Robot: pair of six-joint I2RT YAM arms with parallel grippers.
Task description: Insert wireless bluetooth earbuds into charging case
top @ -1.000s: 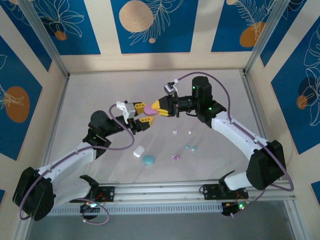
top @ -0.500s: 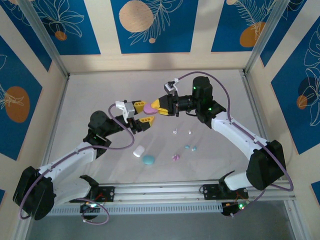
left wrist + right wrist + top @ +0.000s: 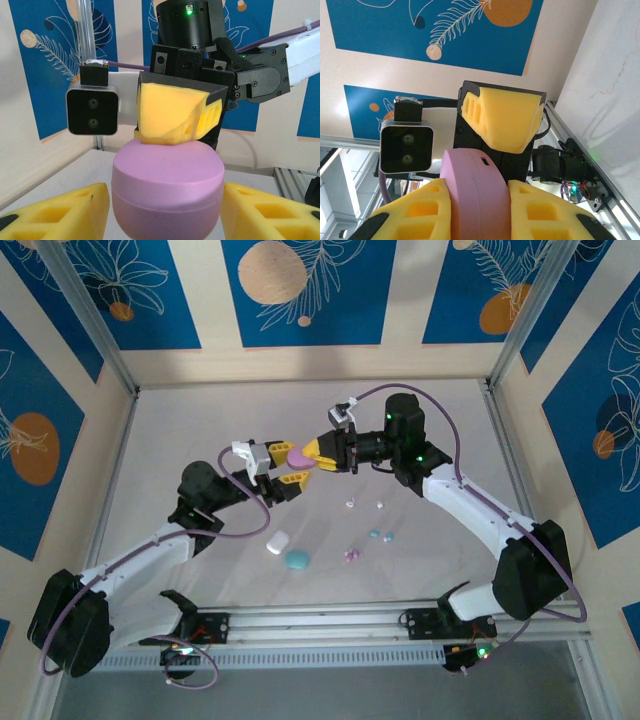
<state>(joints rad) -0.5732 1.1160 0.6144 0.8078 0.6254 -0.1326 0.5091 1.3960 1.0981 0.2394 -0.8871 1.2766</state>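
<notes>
My right gripper (image 3: 320, 454) pinches the pink case (image 3: 167, 192) in mid-air. The case is a smooth, matte, rounded shell with a seam round its middle, and it sits between blocky yellow fingers with cut-out slots. My left gripper (image 3: 286, 466) has its jaws spread to either side of the same case. I cannot tell whether they touch it. The earbuds (image 3: 376, 534), tiny glossy specks, lie on the pale table (image 3: 180, 430) near an oblong white case (image 3: 277, 543) and a round cyan case (image 3: 297, 559). Compared with a second ago, nothing has visibly shifted.
</notes>
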